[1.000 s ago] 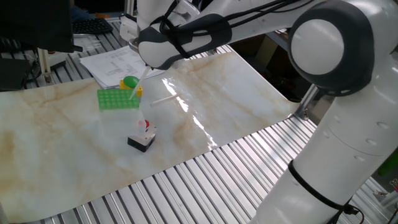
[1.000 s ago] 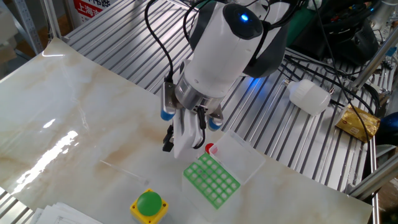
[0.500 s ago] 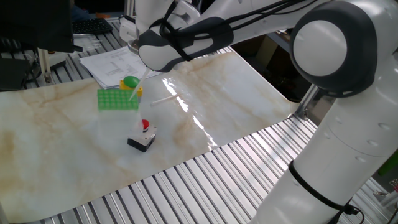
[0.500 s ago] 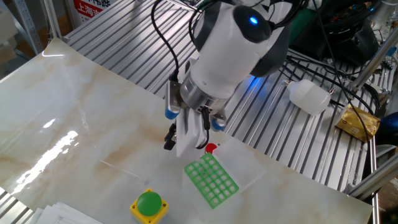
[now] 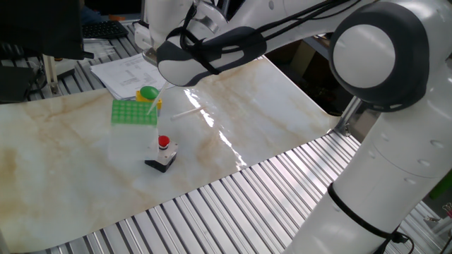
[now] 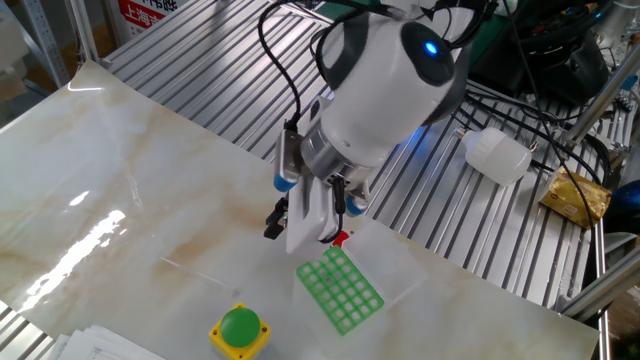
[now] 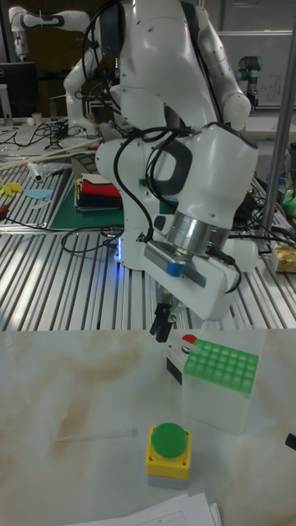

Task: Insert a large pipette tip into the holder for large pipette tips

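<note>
Hovering above the marble-patterned worktop, the end effector hung beside the green rack, its dark fingertips pointing down in the tall fixed view. How wide the fingers stood could not be told in any view, because the white wrist housing covered most of them. A pale pipette tip was held between them, and they touched neither the worktop nor the rack.

Another large pipette tip lay flat on the worktop, apart from the end effector. In the tall fixed view its long axis ran nearly left to right, just left of the yellow-based green knob. In one fixed view the same tip lay to the right of the rack, rising slightly toward the right. In the other fixed view it showed only as a faint pale line left of the knob. Which end was the point could not be made out.

The holder for large pipette tips stood upright on the worktop, its grid of round holes facing up. In the other fixed view it sat just below and right of the end effector. A small black box with a red button stood near the rack. Papers lay at the worktop's far edge.
</note>
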`<action>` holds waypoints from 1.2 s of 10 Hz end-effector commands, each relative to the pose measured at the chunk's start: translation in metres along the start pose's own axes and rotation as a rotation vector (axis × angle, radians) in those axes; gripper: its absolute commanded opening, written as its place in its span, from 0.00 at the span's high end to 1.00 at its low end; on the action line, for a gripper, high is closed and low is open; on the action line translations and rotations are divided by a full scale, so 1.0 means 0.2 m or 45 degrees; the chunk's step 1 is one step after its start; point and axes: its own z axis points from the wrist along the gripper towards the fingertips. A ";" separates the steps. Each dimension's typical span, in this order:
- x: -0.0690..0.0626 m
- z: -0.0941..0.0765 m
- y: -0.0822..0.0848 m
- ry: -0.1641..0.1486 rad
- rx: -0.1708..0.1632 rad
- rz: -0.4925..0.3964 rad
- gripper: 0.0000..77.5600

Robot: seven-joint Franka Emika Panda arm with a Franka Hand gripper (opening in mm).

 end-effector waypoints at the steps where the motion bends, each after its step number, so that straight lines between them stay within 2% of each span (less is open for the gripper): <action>1: 0.02 -0.01 -0.01 -0.011 0.017 0.025 0.99; 2: 0.03 -0.01 -0.01 -0.045 0.033 0.023 0.99; 3: 0.04 -0.01 -0.02 -0.055 0.037 0.026 0.99; 9: 0.07 -0.01 -0.04 -0.067 0.044 0.039 0.99; 10: 0.07 -0.01 -0.04 -0.078 0.048 0.040 0.99; 12: 0.08 -0.01 -0.05 -0.074 0.046 0.041 0.99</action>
